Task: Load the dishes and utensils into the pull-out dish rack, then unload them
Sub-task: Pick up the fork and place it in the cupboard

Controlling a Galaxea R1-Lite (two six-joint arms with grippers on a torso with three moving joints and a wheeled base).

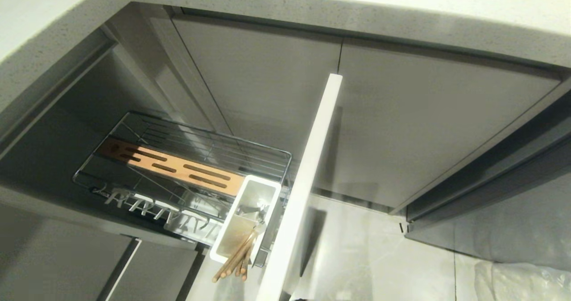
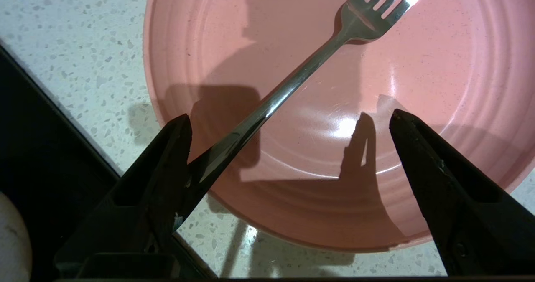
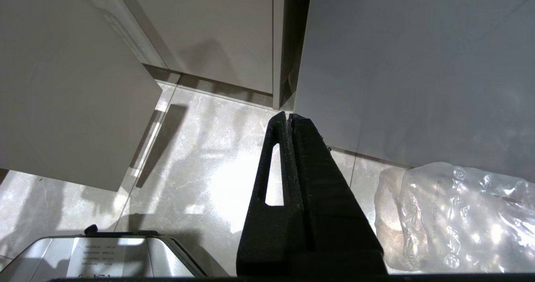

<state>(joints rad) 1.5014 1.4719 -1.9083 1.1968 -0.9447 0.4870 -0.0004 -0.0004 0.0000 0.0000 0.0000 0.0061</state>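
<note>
Fork (image 2: 301,71) was seen lying across the pink plate (image 2: 439,106), handle beside one finger of the spread left gripper (image 2: 290,123); lifting clear was advised before the chopsticks (image 1: 235,258) were fetched.

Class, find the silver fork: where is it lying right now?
In the left wrist view, the fork lies across the pink plate on the speckled counter, handle beside one finger of the open left gripper.

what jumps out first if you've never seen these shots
The pink plate on the speckled counter, with the silver fork lying across it between the open left gripper. In the head view, the pull-out rack stands open, chopsticks poking out of its white caddy.
</note>
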